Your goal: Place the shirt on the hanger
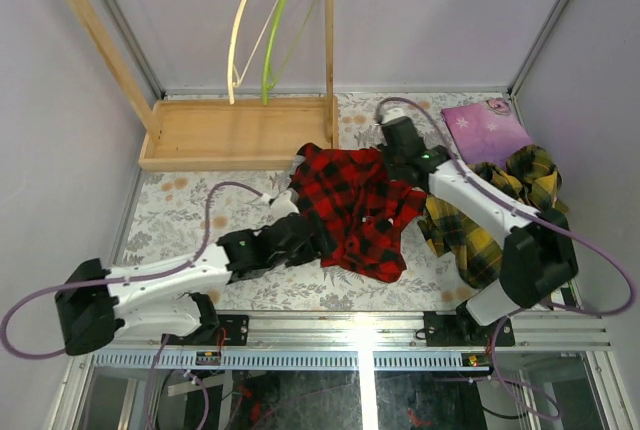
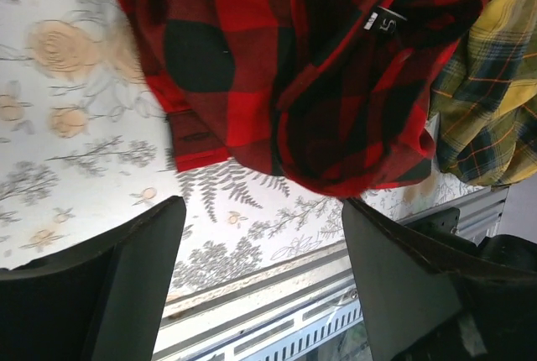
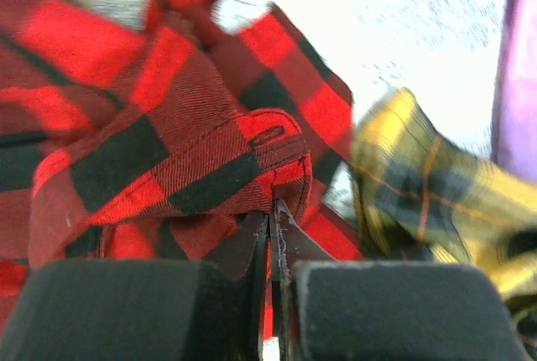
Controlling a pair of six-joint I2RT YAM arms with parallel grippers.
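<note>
The red-and-black plaid shirt lies crumpled on the middle of the table; its small label is visible. The cream hanger hangs from the top bar of the wooden rack at the back left, far from both grippers. My left gripper is open at the shirt's left edge; in the left wrist view the shirt lies just beyond the wide-apart fingers. My right gripper is shut on a fold at the shirt's upper right edge; the right wrist view shows the cloth pinched at its tips.
A lime-green hanger hangs beside the cream one. The wooden rack's base tray sits behind the shirt. A yellow-and-dark plaid shirt lies at the right under my right arm, and a purple sheet lies behind it. The table's metal front rail is near.
</note>
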